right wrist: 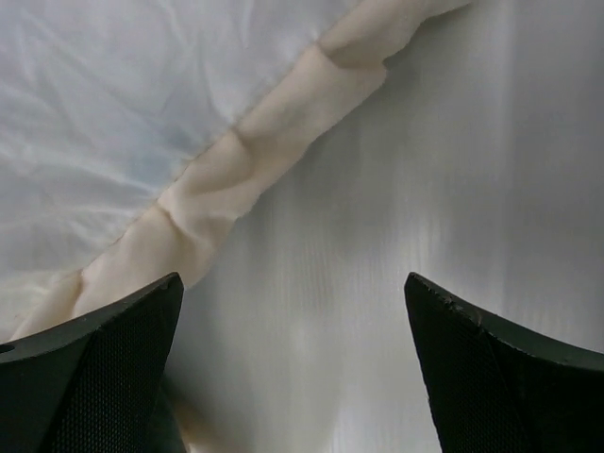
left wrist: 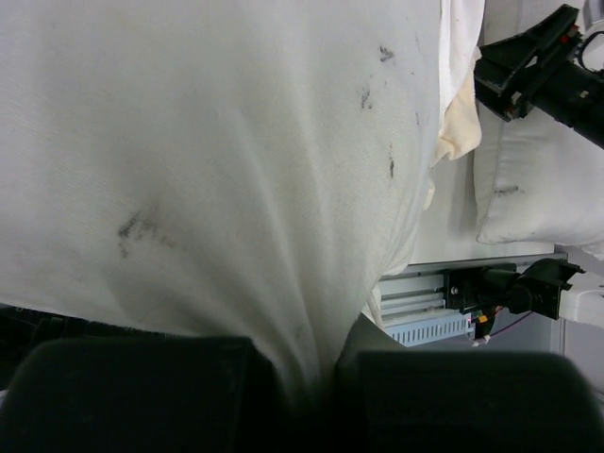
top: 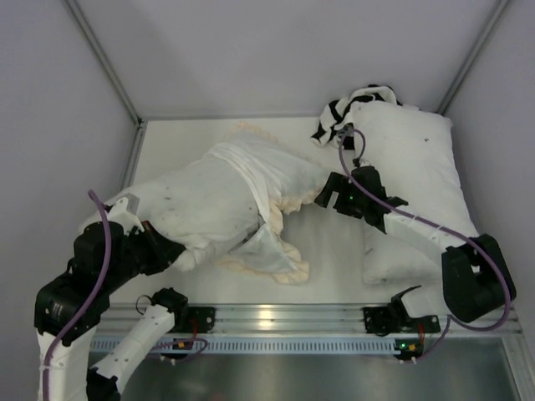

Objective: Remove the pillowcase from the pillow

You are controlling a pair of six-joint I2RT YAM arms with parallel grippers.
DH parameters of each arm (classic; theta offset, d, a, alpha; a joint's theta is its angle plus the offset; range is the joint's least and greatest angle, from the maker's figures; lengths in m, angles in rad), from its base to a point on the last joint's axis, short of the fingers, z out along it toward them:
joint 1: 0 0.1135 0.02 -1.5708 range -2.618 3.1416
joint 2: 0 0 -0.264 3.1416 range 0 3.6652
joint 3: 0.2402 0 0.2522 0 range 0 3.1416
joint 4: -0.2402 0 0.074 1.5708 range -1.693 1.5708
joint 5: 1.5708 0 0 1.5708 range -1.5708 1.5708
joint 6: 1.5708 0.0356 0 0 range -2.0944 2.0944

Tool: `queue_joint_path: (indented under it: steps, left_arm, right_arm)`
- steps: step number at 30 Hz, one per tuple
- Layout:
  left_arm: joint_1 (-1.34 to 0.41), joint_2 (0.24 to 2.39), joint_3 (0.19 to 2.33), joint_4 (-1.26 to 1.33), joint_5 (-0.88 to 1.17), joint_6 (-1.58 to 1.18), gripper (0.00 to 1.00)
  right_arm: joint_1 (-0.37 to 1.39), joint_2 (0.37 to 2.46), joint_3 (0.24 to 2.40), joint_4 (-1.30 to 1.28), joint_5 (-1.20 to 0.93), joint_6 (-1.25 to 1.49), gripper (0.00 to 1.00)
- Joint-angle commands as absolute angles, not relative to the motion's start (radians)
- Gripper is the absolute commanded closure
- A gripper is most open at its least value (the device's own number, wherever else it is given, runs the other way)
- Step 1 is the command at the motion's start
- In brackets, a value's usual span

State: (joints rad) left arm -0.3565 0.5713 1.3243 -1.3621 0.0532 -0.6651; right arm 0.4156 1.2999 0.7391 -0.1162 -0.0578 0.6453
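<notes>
The pillow (top: 180, 209), white with tiny dark specks, lies on the left half of the table. Its right end is still inside the pillowcase (top: 276, 180), which shows its cream-white face and ruffled frill (top: 292, 203). A loose flap of the case (top: 267, 251) lies toward the front. My left gripper (top: 174, 254) is shut on the pillow's near left corner. In the left wrist view the speckled pillow cloth (left wrist: 236, 170) is pinched in the left gripper (left wrist: 316, 377). My right gripper (top: 324, 197) stands open just right of the frill. The right gripper (right wrist: 293, 283) holds nothing, with the frill (right wrist: 264, 132) ahead of it.
A longer plain white pillow (top: 418, 167) lies along the right side under the right arm. A small black-and-white cloth (top: 343, 113) sits at its far end. Grey walls close in the table, and a metal rail (top: 276, 317) runs along the front edge.
</notes>
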Motion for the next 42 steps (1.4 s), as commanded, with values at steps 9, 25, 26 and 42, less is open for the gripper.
queue_joint_path:
  steps: [9,25,26,42]
  left_arm:
    - [-0.356,0.505,1.312,-1.318,0.049,-0.681,1.0]
    - [-0.357,0.488,1.298,-1.319,0.061,-0.69,1.0]
    - [-0.356,0.488,1.296,-1.321,0.064,-0.693,1.0]
    - [-0.356,0.494,1.304,-1.336,0.038,-0.696,1.0]
  right_arm:
    - [0.302,1.617,0.822,0.357,-0.221,0.845,0.09]
    - [0.218,1.772,0.919,0.452,-0.227,0.816,0.25]
    - [0.215,1.802,0.931,0.454,-0.253,0.802,0.36]
    - [0.241,1.637,1.032,0.344,-0.301,0.686,1.0]
